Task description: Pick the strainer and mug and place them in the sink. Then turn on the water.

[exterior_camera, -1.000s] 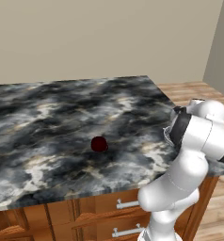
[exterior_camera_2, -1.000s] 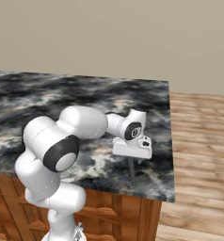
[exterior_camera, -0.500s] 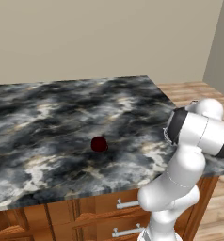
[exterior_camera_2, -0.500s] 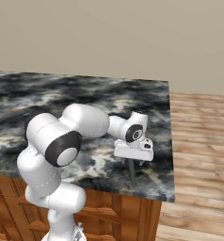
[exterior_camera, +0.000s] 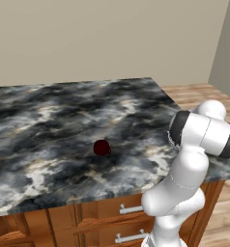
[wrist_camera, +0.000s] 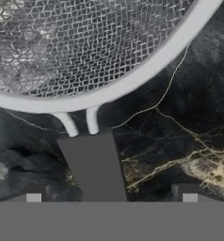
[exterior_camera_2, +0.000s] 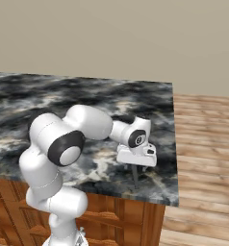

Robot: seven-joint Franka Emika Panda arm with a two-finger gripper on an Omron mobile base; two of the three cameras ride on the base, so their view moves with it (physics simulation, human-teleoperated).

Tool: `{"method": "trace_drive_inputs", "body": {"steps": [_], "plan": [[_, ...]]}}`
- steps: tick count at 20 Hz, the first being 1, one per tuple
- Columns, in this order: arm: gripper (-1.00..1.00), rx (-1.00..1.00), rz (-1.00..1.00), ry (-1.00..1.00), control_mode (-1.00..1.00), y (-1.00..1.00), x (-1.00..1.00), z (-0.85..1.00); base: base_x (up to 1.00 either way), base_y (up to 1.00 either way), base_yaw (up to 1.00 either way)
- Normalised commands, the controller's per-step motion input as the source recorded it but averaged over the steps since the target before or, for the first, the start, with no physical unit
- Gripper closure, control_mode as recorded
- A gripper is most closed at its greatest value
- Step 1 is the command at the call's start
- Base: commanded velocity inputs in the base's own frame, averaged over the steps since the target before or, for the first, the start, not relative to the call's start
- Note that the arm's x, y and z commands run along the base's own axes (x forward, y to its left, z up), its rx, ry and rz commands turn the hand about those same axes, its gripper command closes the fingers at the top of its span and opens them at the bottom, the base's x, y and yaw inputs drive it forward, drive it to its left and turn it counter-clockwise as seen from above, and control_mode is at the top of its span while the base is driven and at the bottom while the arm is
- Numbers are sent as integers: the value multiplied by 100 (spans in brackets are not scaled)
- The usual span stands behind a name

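Observation:
In the hand view the strainer (wrist_camera: 81,47), a silvery mesh bowl with a pale rim, lies close below on the dark marbled counter. Its flat dark handle (wrist_camera: 96,164) runs back between my fingertips (wrist_camera: 34,194). My gripper (wrist_camera: 109,194) is open and straddles that handle without touching it. From the right base view the gripper (exterior_camera_2: 135,164) hangs low near the counter's front right corner, with the thin dark handle (exterior_camera_2: 134,178) under it. The dark maroon mug (exterior_camera: 101,147) stands alone mid-counter, well left of the arm. The sink and the water are out of view.
The counter's right edge (exterior_camera_2: 174,144) and front edge (exterior_camera_2: 135,194) lie close to the hand, with wooden floor (exterior_camera_2: 203,144) beyond. Wooden drawers with metal handles (exterior_camera: 131,209) sit below the counter. A plain beige wall backs it.
The hand has sunk a little toward the counter over the strainer, and the arm's elbow has shifted slightly. The jaws stayed open. The mug has not moved.

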Motion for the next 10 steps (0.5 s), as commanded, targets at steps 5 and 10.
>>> {"method": "trace_drive_inputs", "body": {"steps": [5, 10], "plan": [[-100, 0, 0, 0, -100, 0, 0, -14, 0, 0, 0], [-100, 0, 0, 0, -100, 0, 0, -14, 0, 0, 0]]}}
